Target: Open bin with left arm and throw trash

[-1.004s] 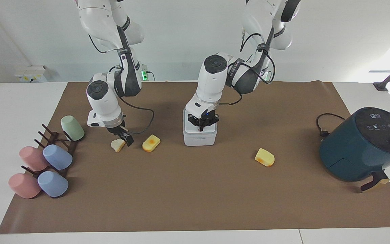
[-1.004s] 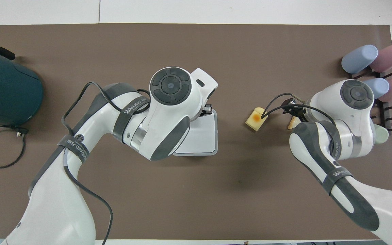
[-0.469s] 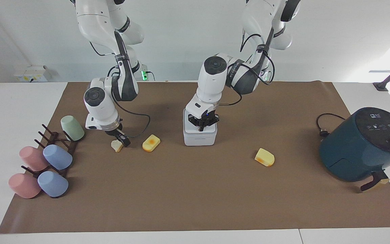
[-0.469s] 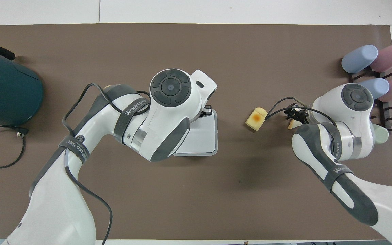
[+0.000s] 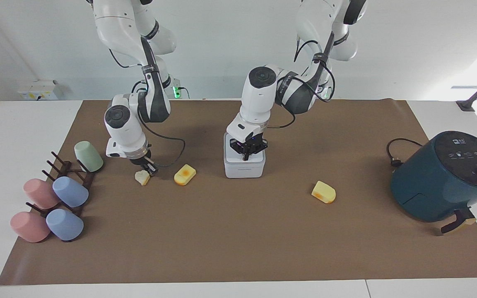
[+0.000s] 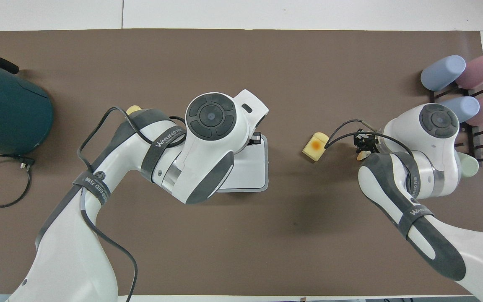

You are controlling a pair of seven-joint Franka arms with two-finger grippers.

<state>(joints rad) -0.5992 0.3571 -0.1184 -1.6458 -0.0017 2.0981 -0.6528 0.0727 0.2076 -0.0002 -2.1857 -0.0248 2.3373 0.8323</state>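
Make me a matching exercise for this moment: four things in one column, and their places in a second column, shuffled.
Things:
1. bread wedge
2. left gripper
3. orange-rimmed yellow wedge
4. green cup

Places:
A. on the rack, the cup nearest the robots
B. on the mat between the bin and the air fryer
C. on the bin's closed lid
D. at the right gripper fingertips

Pairs: 1-D, 2-C, 3-B, 4-A

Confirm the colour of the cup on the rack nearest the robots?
Pale green cup; the facing view shows it best, since the right arm hides most of it overhead.
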